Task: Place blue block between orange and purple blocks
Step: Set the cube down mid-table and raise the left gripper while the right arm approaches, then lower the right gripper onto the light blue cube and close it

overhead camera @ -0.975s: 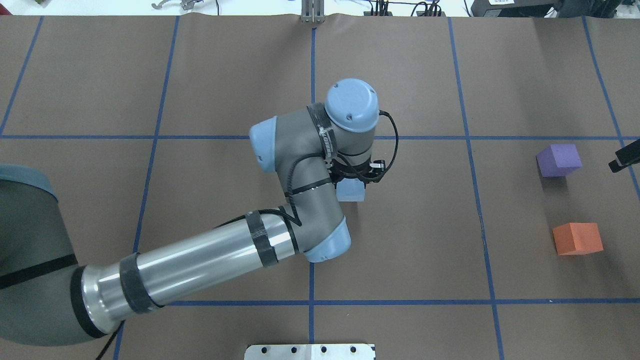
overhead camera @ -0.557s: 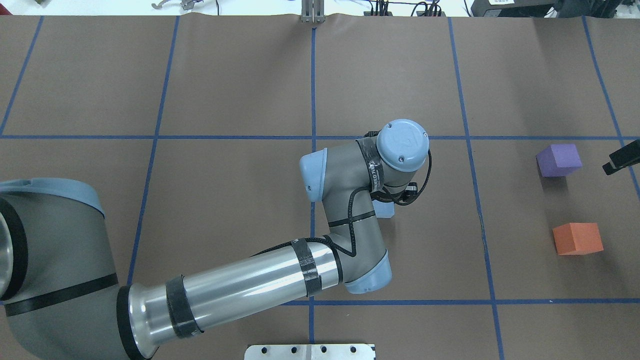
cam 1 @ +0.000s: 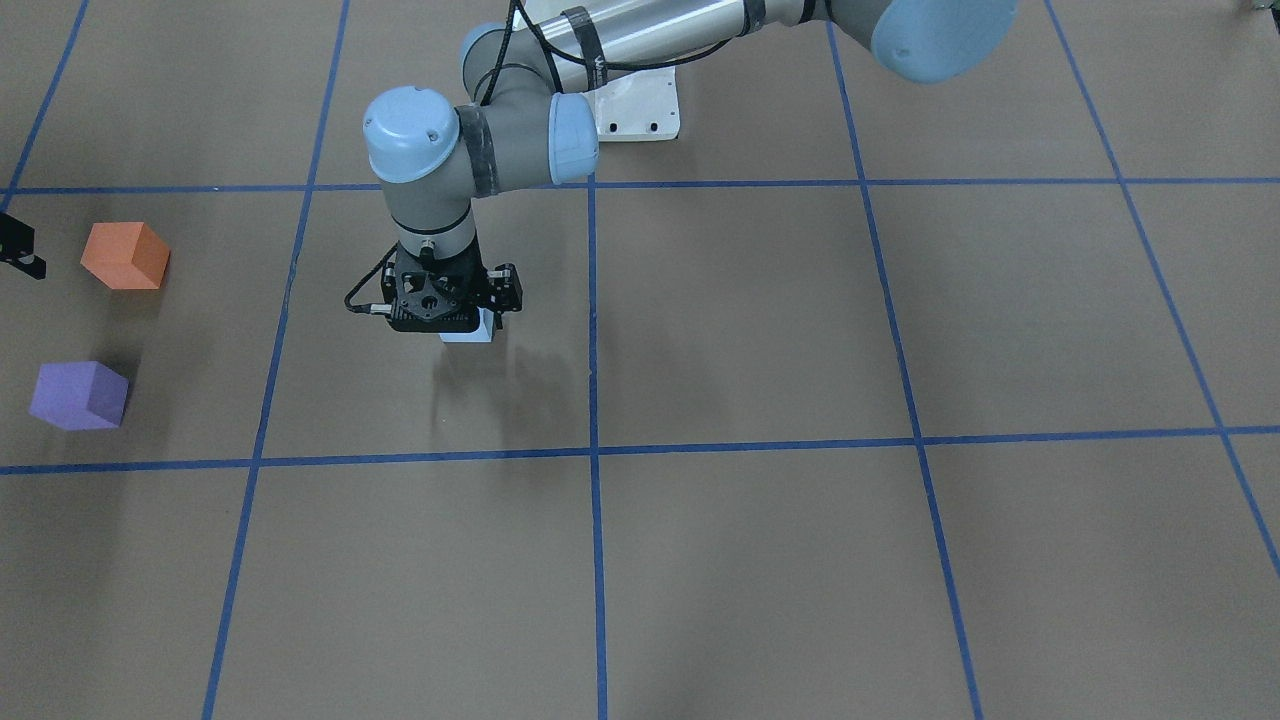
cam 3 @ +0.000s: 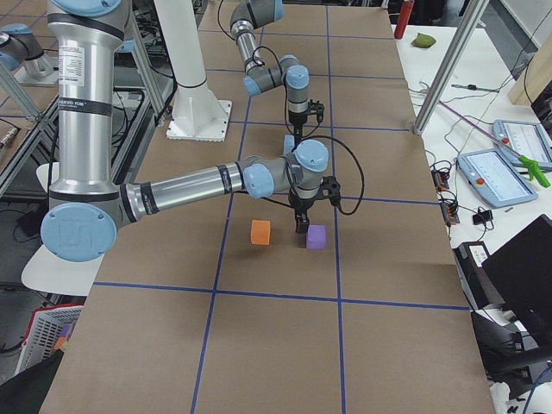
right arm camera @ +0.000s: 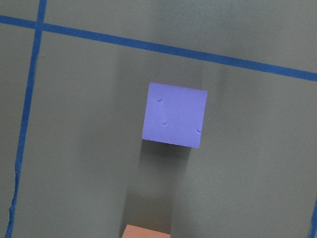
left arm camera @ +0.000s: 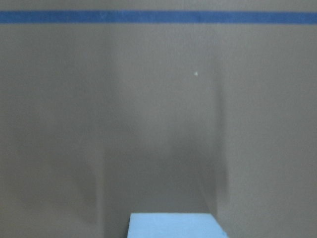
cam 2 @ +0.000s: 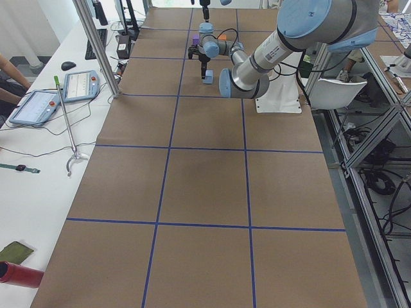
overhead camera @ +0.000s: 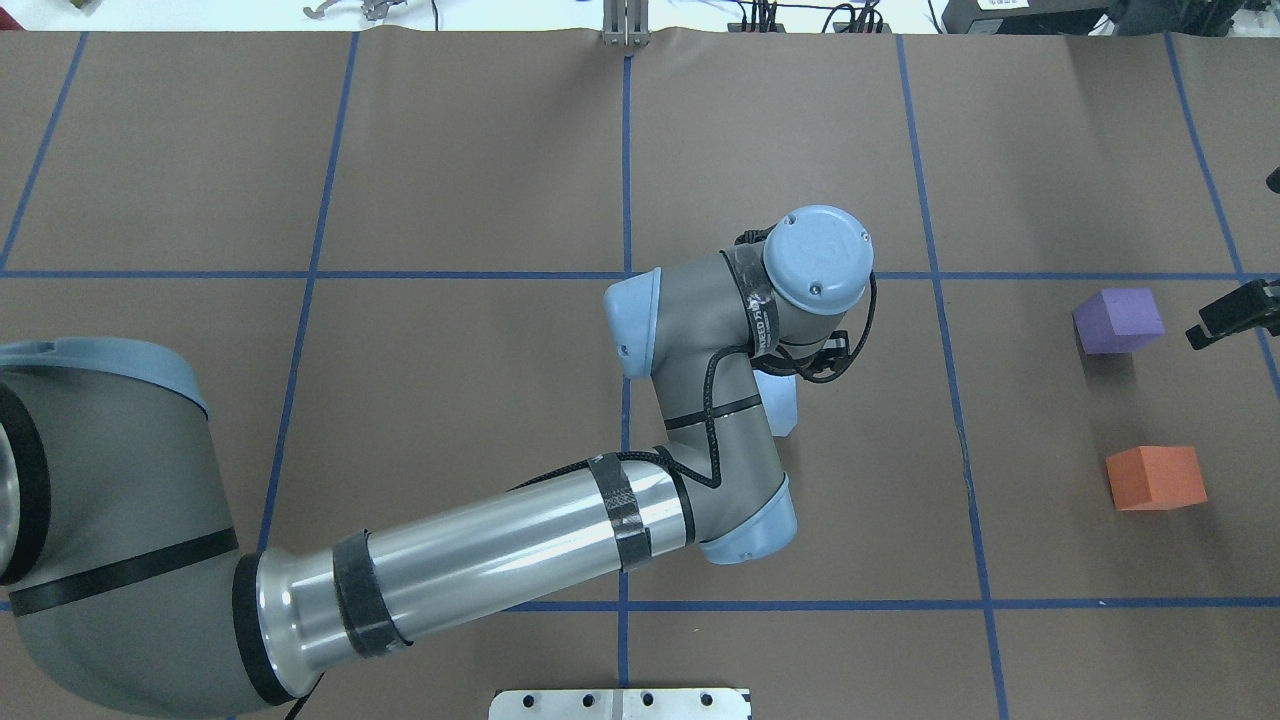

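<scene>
My left gripper [cam 1: 460,322] has just opened and let go of the light blue block [cam 1: 469,330], near the middle; its shadow lies on the paper below. The block also shows in the overhead view [overhead camera: 779,400] and at the bottom of the left wrist view [left arm camera: 173,225]. The purple block [overhead camera: 1118,320] and the orange block [overhead camera: 1155,477] stand apart at the right side, with a gap between them. My right gripper [overhead camera: 1232,315] hangs just beyond the purple block; it is open. The right wrist view looks down on the purple block [right arm camera: 174,115].
Brown paper with blue tape grid lines [overhead camera: 940,350] covers the table. A white mounting plate [overhead camera: 620,703] sits at the near edge. The orange block's top edge [right arm camera: 146,231] shows at the bottom of the right wrist view.
My left arm has swung to the right with the blue block, towards the purple and orange blocks. The right gripper has shifted slightly towards the purple block.
</scene>
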`<state>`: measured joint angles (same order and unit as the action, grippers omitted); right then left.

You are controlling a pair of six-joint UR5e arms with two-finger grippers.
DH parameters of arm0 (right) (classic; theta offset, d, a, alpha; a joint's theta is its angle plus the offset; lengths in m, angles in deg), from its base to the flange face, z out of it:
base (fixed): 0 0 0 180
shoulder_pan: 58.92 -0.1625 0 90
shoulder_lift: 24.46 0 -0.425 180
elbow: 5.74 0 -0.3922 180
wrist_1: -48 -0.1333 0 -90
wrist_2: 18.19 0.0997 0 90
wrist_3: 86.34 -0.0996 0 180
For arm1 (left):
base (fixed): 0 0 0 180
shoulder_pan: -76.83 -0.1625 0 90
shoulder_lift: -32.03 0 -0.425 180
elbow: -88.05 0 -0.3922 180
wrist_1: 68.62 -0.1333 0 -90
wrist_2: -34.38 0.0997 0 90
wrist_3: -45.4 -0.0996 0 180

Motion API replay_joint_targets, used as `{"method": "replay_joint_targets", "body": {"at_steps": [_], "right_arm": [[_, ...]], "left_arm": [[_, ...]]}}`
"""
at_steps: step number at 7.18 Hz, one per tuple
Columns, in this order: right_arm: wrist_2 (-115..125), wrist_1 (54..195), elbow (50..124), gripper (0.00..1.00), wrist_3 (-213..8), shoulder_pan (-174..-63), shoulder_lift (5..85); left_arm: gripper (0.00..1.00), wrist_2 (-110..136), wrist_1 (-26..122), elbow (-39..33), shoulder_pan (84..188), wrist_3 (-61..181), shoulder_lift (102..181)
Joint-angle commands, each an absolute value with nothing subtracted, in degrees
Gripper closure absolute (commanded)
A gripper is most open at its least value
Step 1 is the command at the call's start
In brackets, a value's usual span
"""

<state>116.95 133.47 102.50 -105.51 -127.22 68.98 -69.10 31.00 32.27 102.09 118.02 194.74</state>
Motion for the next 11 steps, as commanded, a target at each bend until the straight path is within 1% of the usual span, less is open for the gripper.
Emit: {"method": "replay_joint_targets", "body": {"at_steps": [1,2,3,4,5,7,8,11], "right_arm": [[116.2,124.5,102.5,0.0,-126.7,-120.3,65.0],[113.8,122.9,102.5,0.0,-136.9,-116.0,61.3],[109.0,122.9,102.5,0.0,-145.7,-110.3,56.5],[105.5,123.0,102.3,0.0,-152.6,-104.8,52.0],[100.3,123.1,102.1,0.0,-158.7,-98.6,48.5],[89.0,123.5,100.4,0.0,-159.1,-90.1,45.4],[88.1,123.5,98.2,0.0,-159.0,-89.3,43.1],[84.3,123.6,96.6,0.0,-158.6,-88.1,43.0]], "left_arm": [[0.0,-71.9,19.9,16.9,107.0,112.0,190.1],[0.0,-76.1,19.0,8.6,111.9,110.9,182.7],[0.0,-80.4,19.0,-0.3,116.4,105.7,173.2],[0.0,-82.9,19.1,-7.4,120.2,99.6,164.2],[0.0,-84.0,19.5,-8.9,122.3,96.9,160.7],[0.0,-83.8,19.5,-8.8,122.5,96.7,160.4],[0.0,-83.8,19.6,-8.6,122.4,96.7,160.3],[0.0,-83.7,19.6,-8.2,122.2,97.2,160.4]]}}
